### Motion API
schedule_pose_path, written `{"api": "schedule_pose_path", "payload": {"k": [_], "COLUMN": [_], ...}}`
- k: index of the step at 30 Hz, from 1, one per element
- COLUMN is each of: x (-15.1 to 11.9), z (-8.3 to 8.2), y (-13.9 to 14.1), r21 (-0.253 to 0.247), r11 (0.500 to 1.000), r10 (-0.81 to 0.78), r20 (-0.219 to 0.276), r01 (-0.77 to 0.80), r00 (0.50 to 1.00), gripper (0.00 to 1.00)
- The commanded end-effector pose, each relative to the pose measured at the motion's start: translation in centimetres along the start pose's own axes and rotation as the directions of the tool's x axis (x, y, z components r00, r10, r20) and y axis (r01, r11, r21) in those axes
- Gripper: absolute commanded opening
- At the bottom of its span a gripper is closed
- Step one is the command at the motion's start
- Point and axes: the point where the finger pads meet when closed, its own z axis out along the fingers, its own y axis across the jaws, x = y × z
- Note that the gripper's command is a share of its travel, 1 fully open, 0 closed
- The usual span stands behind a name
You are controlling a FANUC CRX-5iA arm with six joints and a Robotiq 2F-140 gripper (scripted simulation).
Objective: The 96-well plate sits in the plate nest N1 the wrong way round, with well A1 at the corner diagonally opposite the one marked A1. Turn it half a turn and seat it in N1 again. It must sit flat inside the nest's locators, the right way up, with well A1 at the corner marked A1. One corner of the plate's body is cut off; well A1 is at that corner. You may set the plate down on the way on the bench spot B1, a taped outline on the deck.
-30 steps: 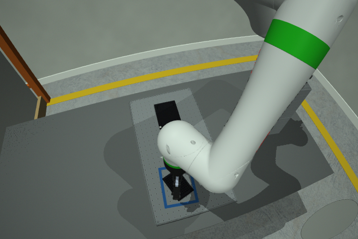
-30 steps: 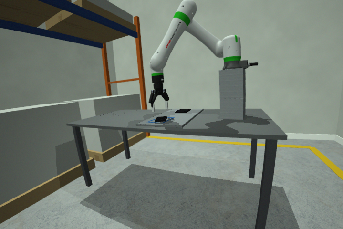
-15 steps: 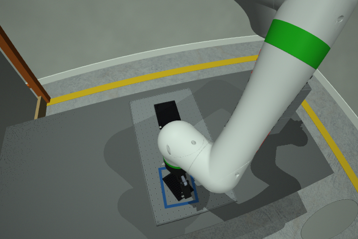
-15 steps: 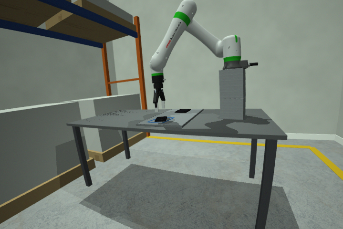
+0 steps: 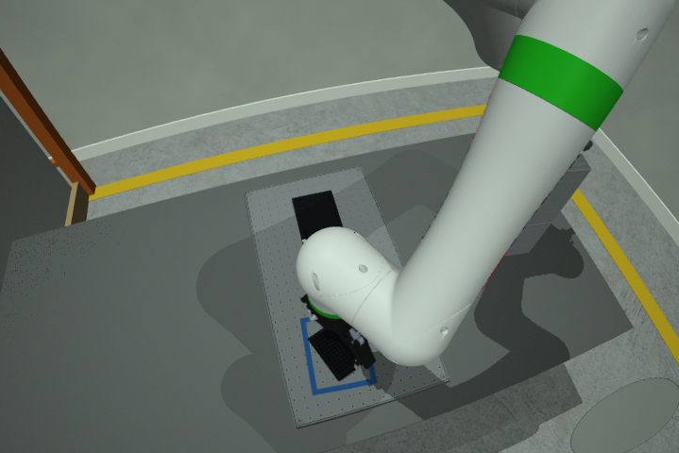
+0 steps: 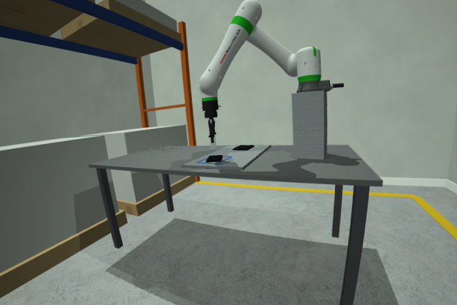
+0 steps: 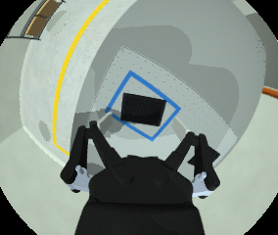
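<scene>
On the table (image 6: 329, 174): deck (image 5: 276, 320) with 96-well plate (image 5: 331, 352) inside bench spot B1 (image 5: 307, 357) at its near end, nest N1 (image 5: 315, 211) at the far end. Above B1, apart from the plate: gripper (image 7: 142, 170), spread wide. Right of the deck: pedestal (image 6: 307, 122). Left, beyond the table: shelf rack (image 6: 186, 82).
</scene>
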Motion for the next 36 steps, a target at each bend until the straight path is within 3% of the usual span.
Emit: {"api": "schedule_pose_path", "payload": {"k": [1,7,16,18,25,33,35,36], "x": [0.02,0.02,0.02,0.02,0.02,0.02,0.02,0.02], "z": [-0.01,-0.01,-0.01,-0.01,-0.01,-0.01,-0.01,-0.01], "y": [0.0,0.0,0.0,0.0,0.0,0.0,0.0,0.0], "r21": [0.01,0.01,0.009,0.009,0.008,0.006,0.006,0.005], "r11": [0.995,0.957,0.828,0.828,0.676,0.458,0.458,0.428], "r10": [-0.094,-0.29,-0.56,-0.56,-0.737,-0.889,-0.889,-0.904], "r20": [0.001,-0.001,-0.004,-0.004,-0.006,-0.008,-0.008,-0.008], "r01": [0.094,0.29,0.56,0.56,0.737,0.889,0.889,0.904], "r00": [0.996,0.957,0.828,0.828,0.676,0.458,0.458,0.429], "gripper": [1.0,1.0,1.0,1.0,1.0,1.0,1.0,1.0]}}
